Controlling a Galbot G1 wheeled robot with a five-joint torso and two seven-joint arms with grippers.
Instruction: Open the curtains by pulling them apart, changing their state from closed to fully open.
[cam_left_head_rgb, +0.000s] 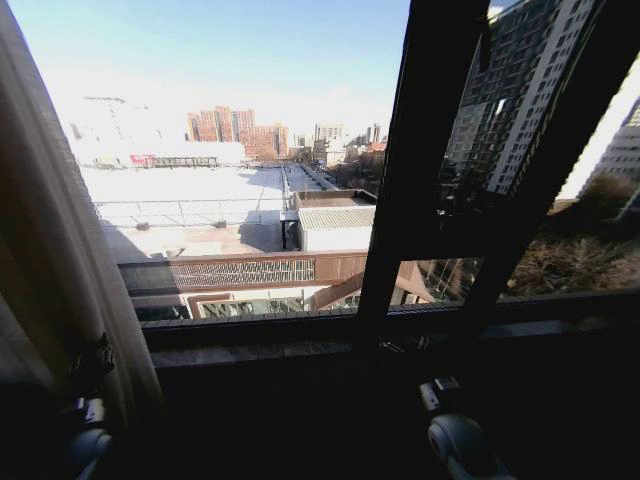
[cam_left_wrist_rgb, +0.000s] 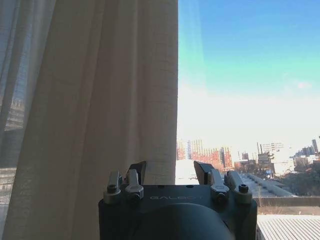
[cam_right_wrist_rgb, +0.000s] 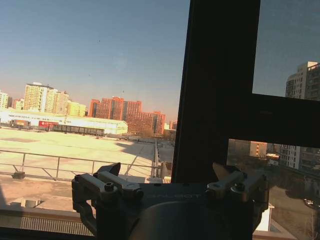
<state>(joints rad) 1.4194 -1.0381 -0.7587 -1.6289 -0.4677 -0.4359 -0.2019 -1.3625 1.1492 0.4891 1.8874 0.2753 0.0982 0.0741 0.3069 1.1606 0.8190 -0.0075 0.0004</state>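
At far left, bunched curtain (cam_left_head_rgb: 55, 240) hanging vertically, left hand (cam_left_wrist_rgb: 170, 172) apart beside it, right hand (cam_right_wrist_rgb: 167, 172) seemingly apart.

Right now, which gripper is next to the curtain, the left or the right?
The left gripper: open, its fingertips at the curtain's edge. The right gripper, also open, faces bare window frame.

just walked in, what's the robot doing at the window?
It is facing a window to open the curtains. One curtain is bunched at the left edge of the head view, and the glass ahead is uncovered, showing rooftops and the black window frame. The left gripper is open right beside the curtain's edge, not gripping it. The right gripper is also open, holding nothing, pointed at the frame. Both arms sit low in front of the sill.
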